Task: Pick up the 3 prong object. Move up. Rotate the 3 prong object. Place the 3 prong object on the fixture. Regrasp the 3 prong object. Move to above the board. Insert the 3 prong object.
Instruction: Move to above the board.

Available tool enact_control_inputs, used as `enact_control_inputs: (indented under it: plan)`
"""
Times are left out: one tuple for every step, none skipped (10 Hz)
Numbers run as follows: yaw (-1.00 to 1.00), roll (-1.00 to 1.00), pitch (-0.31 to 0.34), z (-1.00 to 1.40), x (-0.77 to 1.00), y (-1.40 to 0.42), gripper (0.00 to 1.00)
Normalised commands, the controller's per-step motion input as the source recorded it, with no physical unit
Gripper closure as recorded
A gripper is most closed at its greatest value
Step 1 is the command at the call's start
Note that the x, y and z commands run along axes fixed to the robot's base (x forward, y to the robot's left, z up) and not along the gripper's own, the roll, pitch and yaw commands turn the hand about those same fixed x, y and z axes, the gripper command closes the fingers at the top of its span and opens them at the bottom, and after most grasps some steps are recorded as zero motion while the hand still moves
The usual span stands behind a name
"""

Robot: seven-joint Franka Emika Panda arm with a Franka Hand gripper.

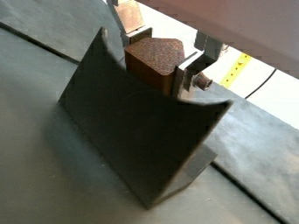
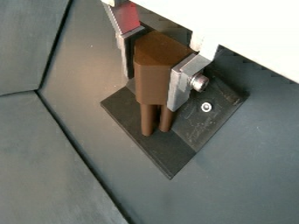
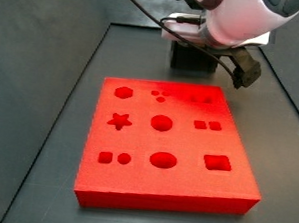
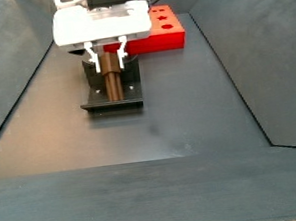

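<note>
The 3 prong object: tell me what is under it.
The 3 prong object, held between the end effector fingers, stands prongs down on the fixture base plate. The prong tips' exact contact is hidden behind the prongs themselves.

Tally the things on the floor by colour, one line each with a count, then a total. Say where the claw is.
Red: 1, the board
Brown: 1, the pronged peg
Dark grey: 1, the fixture
Total: 3
The claw is at the fixture, its fingers on either side of the peg, whose prongs point down at the base plate.
</note>
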Motion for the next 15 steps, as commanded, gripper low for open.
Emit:
enact_control_inputs:
  plan:
    - [0.09,0.06,-0.525,1.00,-0.10,-0.11,1.00]
    - [-0.01,0.05,-0.500,1.00,-0.11,-0.10,1.00]
    - [-0.16,0.03,-0.449,1.00,-0.11,-0.09,1.00]
    - [-0.24,0.01,-0.401,1.00,-0.11,-0.08,1.00]
    - [-0.32,-0.02,-0.321,1.00,-0.12,-0.07,1.00]
    - [-0.34,-0.04,-0.256,1.00,-0.13,-0.07,1.00]
    - [-0.37,-0.05,-0.188,1.00,-0.13,-0.06,1.00]
    - [-0.37,-0.07,-0.088,1.00,-0.13,-0.04,1.00]
    - [-0.35,-0.08,0.011,1.00,-0.14,-0.03,1.00]
    - [-0.32,-0.08,0.058,1.00,-0.14,-0.02,1.00]
    - [-0.25,-0.10,0.134,0.82,-0.11,-0.01,1.00]
    - [-0.21,-0.11,0.160,0.69,-0.09,0.00,1.00]
    - [-0.11,-0.12,0.201,0.38,-0.07,0.01,1.00]
    - [-0.05,-0.10,0.211,0.19,-0.05,0.01,1.00]
    - [0.00,-0.07,0.201,0.04,-0.03,0.01,1.00]
